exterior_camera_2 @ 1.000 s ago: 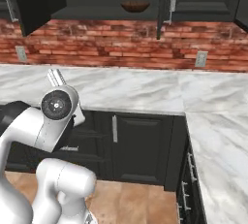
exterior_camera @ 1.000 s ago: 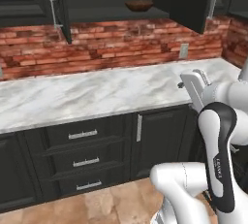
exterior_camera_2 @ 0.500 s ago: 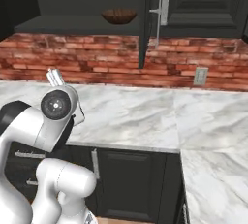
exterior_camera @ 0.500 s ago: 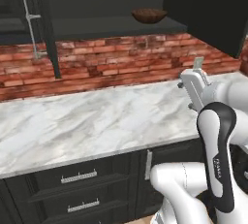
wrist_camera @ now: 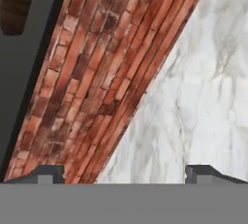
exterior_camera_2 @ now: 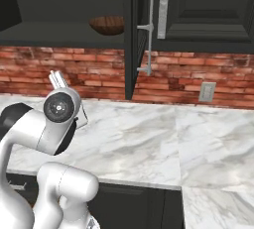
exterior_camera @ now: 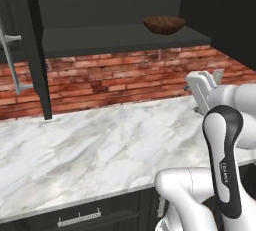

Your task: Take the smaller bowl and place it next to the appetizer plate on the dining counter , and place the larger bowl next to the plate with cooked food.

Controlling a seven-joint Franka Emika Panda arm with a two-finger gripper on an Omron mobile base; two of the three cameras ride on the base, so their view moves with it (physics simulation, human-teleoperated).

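The smaller bowl [exterior_camera: 164,24] sits on the dark shelf [exterior_camera: 125,39] of an open wall cabinet, toward the shelf's right end and set a little back from its front edge. It is dark brown wood with paler grain stripes, upright, wide at the mouth and tapering to the base. In the right base view the bowl [exterior_camera_2: 107,25] stands just left of the open cabinet door [exterior_camera_2: 134,34]; in the hand view a slice of it [wrist_camera: 17,2] shows at the upper left corner.

Below the shelf runs a red brick backsplash [exterior_camera: 125,77], and below that the white, grey-veined marble wall counter [exterior_camera: 100,150], whose front edge lies above dark drawers [exterior_camera: 80,217].

The arm is folded, its elbow raised over the counter's front edge, with the hand near the counter's right side, well below the bowl and apart from it. The gripper [wrist_camera: 124,173] points at the line where brick meets marble, rolled so that line runs diagonally; its jaws stand wide apart with nothing between them.

An open door with a metal handle [exterior_camera: 12,60] hangs at the shelf's left end. A wall socket [exterior_camera_2: 207,92] sits in the brick to the right.
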